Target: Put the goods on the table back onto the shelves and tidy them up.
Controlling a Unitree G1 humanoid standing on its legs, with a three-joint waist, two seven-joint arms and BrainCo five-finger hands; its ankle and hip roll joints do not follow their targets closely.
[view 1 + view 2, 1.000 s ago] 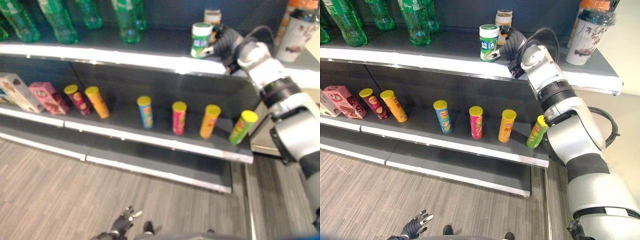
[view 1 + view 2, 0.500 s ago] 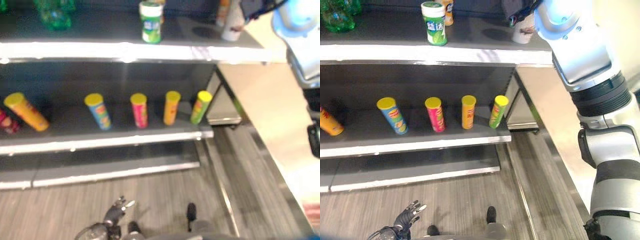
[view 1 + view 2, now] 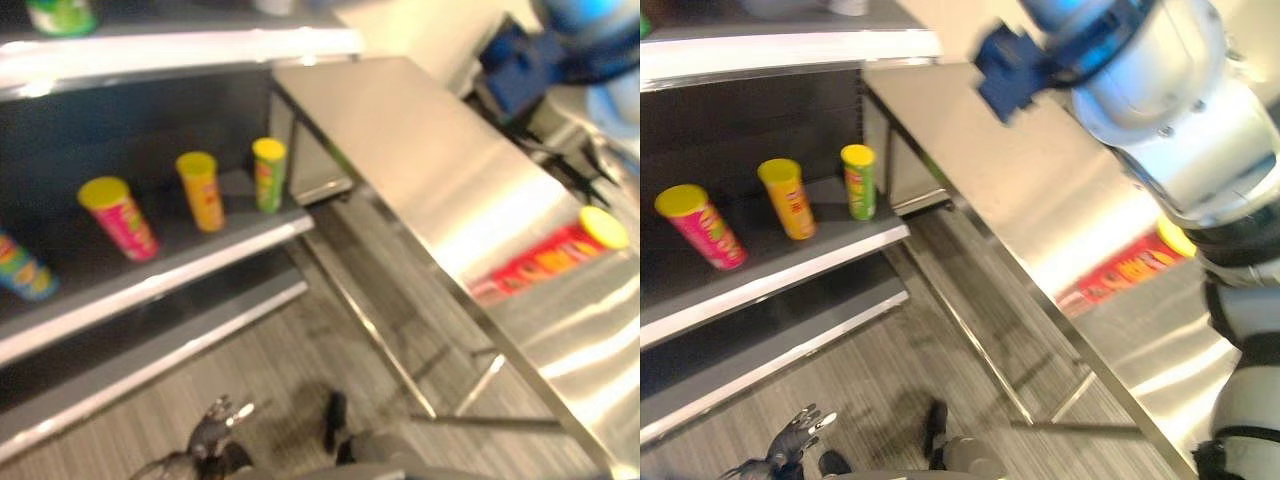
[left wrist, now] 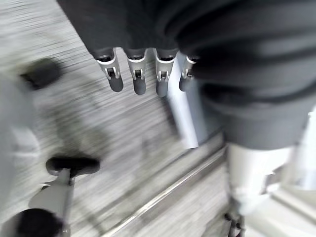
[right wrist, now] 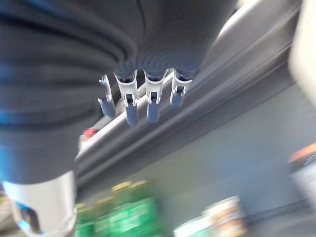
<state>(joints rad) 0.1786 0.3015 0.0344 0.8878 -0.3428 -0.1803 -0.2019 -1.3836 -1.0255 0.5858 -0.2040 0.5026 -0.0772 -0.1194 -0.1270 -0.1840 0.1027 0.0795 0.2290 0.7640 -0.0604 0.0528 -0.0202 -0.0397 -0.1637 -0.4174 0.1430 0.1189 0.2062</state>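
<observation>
1. The thing we have to fetch is the red can [image 3: 545, 259] with a yellow lid, standing upright on the steel worktop [image 3: 430, 160], near the front edge, well apart from the shelves.
2. Our right hand [image 5: 140, 96] is raised and carries nothing; its fingers [image 5: 152, 107] hang loosely, slightly bent, with green bottles [image 5: 123, 210] blurred beyond them. In the eye views the right arm [image 3: 1170, 110] rises above the worktop, high over the can.
3. Our left hand [image 3: 215, 432] hangs low over the grey floor [image 3: 300, 350], fingers straight and relaxed, holding nothing.
4. On the lower shelf [image 3: 160, 285] stand a pink can [image 3: 118, 218], an orange can [image 3: 201, 190] and a green can [image 3: 267, 174], all yellow-lidded and leaning a little, with part of a blue can [image 3: 18, 268] at the edge of view.
5. We judge the step in hand to be the reach for the standing can. To do it well we should bring the right hand in from the side to the middle of the can's body, across its long axis, with the fingers on one side and the thumb on the other, since a tall can standing upright may tip over when nudged.
6. Once lifted, we should keep it upright and set it beside the green can, where the shelf seems to have room.
</observation>
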